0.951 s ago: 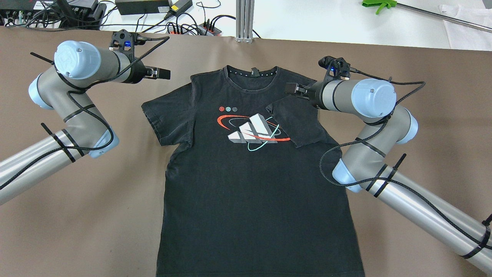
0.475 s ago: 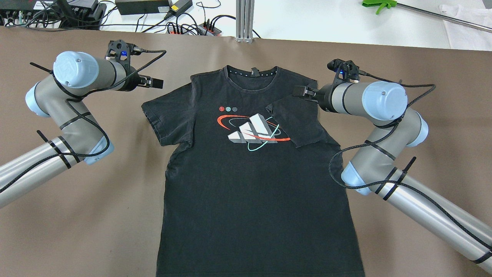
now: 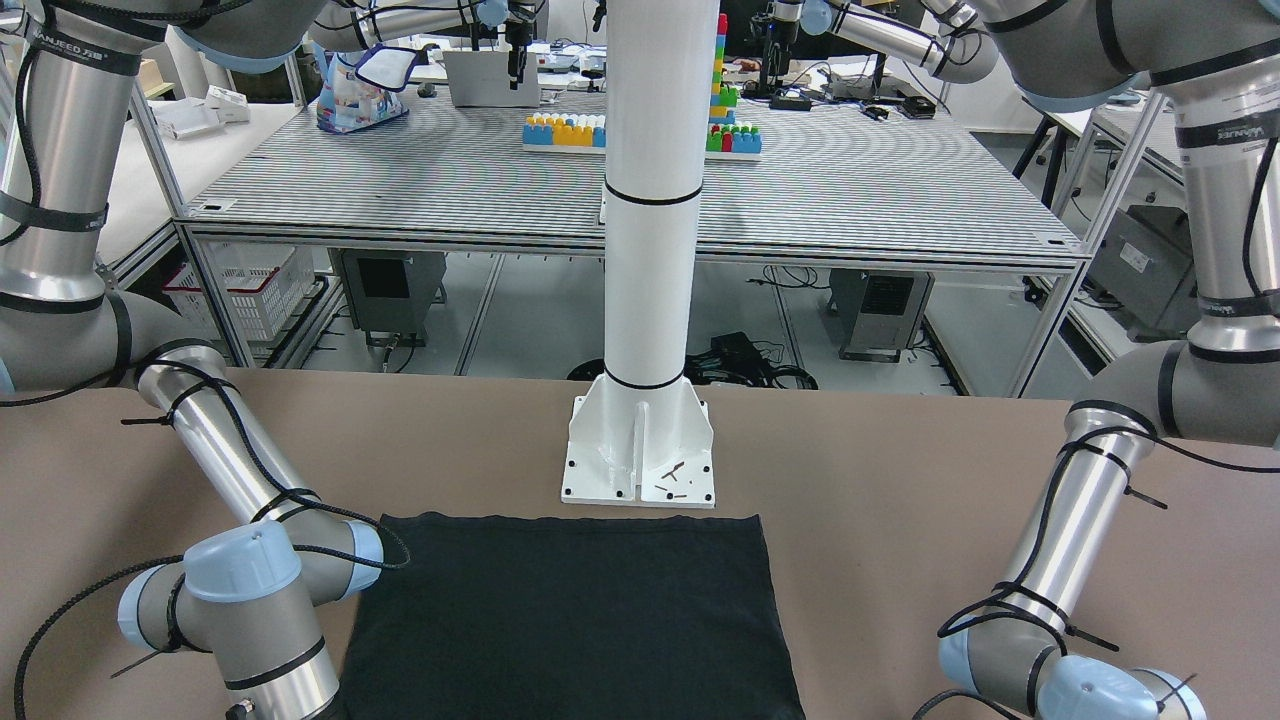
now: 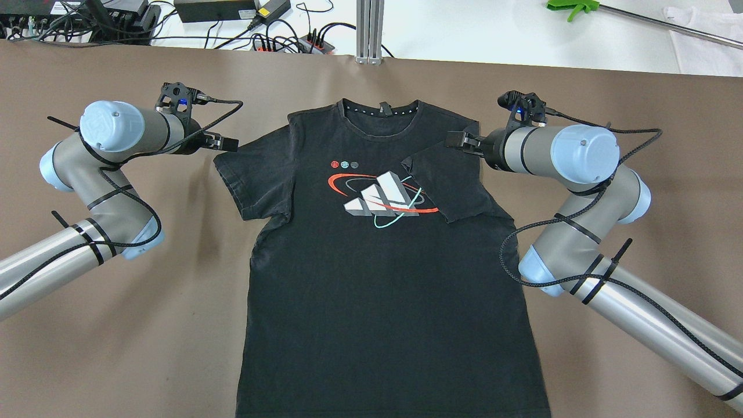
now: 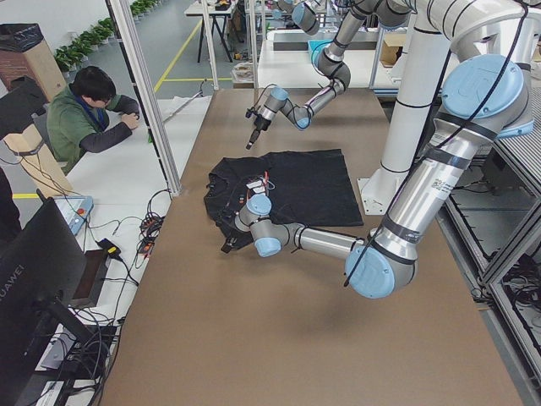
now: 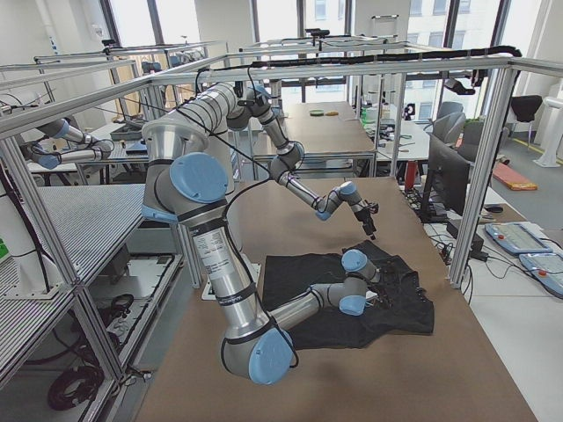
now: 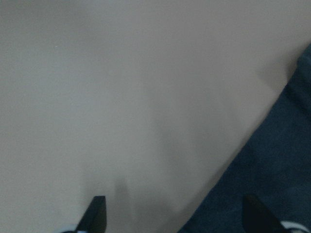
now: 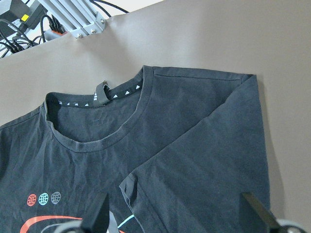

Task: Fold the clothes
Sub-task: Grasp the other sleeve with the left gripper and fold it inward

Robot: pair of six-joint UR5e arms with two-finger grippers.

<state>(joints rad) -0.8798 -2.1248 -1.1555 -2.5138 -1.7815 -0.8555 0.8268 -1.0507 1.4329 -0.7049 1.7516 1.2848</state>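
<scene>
**Tech A:** State the change against the two earlier overhead frames.

**Tech B:** The left gripper (image 4: 226,143) has come back toward the robot. It now sits at the far corner of the left sleeve (image 4: 246,180). The right gripper (image 4: 455,139) has drawn outward a little and is over the right shoulder. The black T-shirt (image 4: 377,278) has not shifted. It lies flat, front up, in the middle of the brown table (image 4: 116,348), collar (image 4: 380,119) away from the robot. The right sleeve (image 4: 455,186) lies folded in over the chest in all three frames, its edge touching the printed logo (image 4: 380,200).

**Tech A:** State of the end effectors?

**Tech B:** Both stand with fingers apart and nothing between them. The overhead view does not settle this; the wrist views do. In the left wrist view, which is blurred, one of the fingertips (image 7: 97,216) is over bare table and the other is over dark fabric. In the right wrist view one is over the folded sleeve and the other is over the chest by the logo.

**Tech A:** What else is view-specific?

**Tech B:** The front-facing view shows only the hem end, plain black, near the base of the white pillar (image 3: 650,250); the logo, the sleeves and both grippers are out of its frame. The exterior left view alone shows a seated person (image 5: 84,118) beyond the table's edge.
</scene>
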